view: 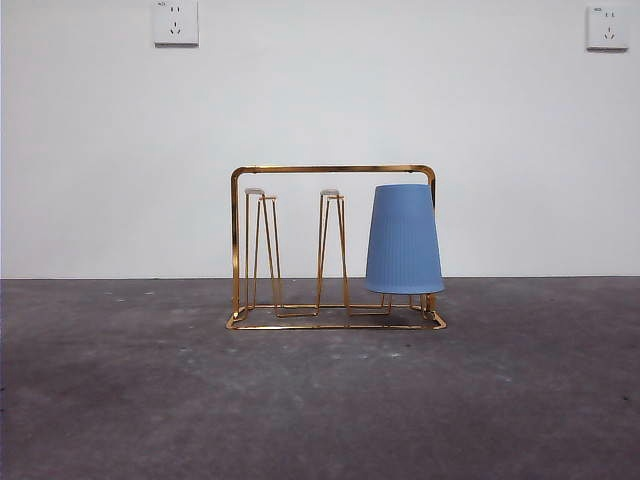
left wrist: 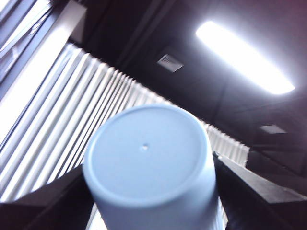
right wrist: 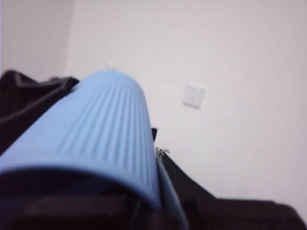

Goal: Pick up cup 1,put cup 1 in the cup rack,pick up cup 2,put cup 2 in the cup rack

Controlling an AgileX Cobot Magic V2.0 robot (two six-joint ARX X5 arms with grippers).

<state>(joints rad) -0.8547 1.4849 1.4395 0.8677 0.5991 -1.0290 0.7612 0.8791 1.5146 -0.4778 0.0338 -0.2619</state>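
Holding a pale blue cup in the left gripper jaws, the same cup's rim between the right gripper jaws, leaving an inverted cup sitting on the cup rack on the desk.

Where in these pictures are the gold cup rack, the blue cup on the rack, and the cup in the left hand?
cup rack (view: pixel 333 169): front view, top bar of the frame.
blue cup on the rack (view: pixel 403 240): front view, ribbed side wall.
cup in the left hand (left wrist: pixel 146 155): left wrist view, flat bottom.
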